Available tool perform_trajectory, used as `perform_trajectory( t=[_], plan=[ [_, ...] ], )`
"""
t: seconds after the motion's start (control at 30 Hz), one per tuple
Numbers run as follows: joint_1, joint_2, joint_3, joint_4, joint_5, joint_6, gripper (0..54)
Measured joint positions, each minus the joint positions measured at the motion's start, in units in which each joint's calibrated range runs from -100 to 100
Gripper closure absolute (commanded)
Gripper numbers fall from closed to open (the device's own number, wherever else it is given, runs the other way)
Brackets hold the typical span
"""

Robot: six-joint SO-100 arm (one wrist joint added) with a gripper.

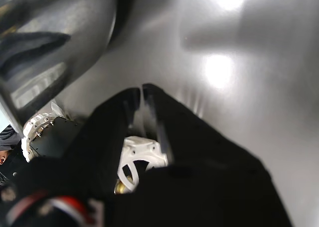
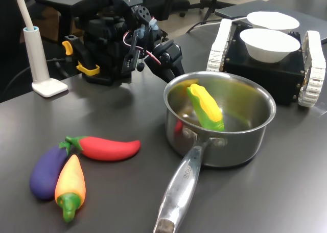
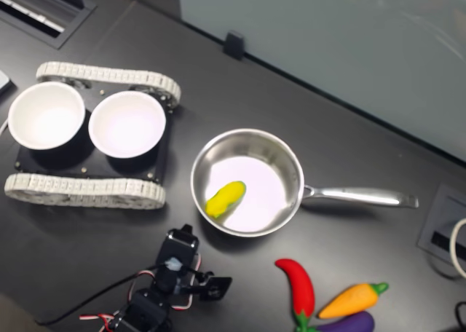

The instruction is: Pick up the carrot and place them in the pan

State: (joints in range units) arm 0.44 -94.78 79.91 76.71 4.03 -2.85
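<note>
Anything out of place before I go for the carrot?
Yes: the corn cob already lies in the pan, tilted against its wall. The carrot lies outside on the table, touching the eggplant beside the chili. Nothing looks spilled or damaged.

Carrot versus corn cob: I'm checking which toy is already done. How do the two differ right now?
The carrot lies flat on the table beside the eggplant; the corn cob leans tilted inside the pan. The carrot is orange fading to yellow with a green stem end; the corn cob is yellow wrapped in green husk. Both are small toy vegetables.
</note>
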Motion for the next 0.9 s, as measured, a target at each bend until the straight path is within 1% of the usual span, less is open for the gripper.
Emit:
perform_trajectory(
  t=[0.1,0.2,0.33,0.9],
  plan=[
    [-2.64,0.00,0.00,0.00,0.68,0.37,53.4],
    [-7.48,0.00,0.00,0.00,0.29,3.86,53.4],
    [-9.46,0.00,0.00,0.00,0.20,5.51,53.4],
    [-9.35,0.00,0.00,0.17,0.20,5.69,53.4]
  ],
)
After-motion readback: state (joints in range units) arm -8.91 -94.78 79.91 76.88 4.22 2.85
